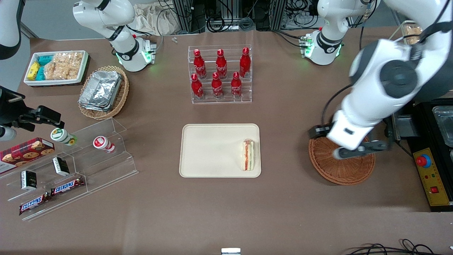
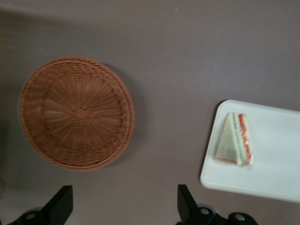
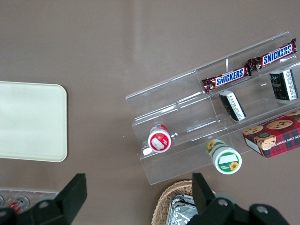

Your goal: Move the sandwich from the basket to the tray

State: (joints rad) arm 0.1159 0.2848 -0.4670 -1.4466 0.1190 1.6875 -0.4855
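The sandwich lies flat on the tray, at the tray's end nearest the working arm, its striped red and green filling edge showing. The wrist view shows it as a pale wedge just inside the tray's rim, touching nothing else. The tray sits on the brown bench, nearer the front camera than the clear rack of red bottles.

The basket rests on the bench well apart from the tray, toward the working arm's end; in the wrist view its woven bowl holds nothing. The pincer hangs above the basket, clear of the weave, its two dark fingers spread wide with nothing between them.

Toward the parked arm's end stand an oval wicker basket with foil trays, a white bin of snacks, and a stepped clear stand carrying chocolate bars and small cups.
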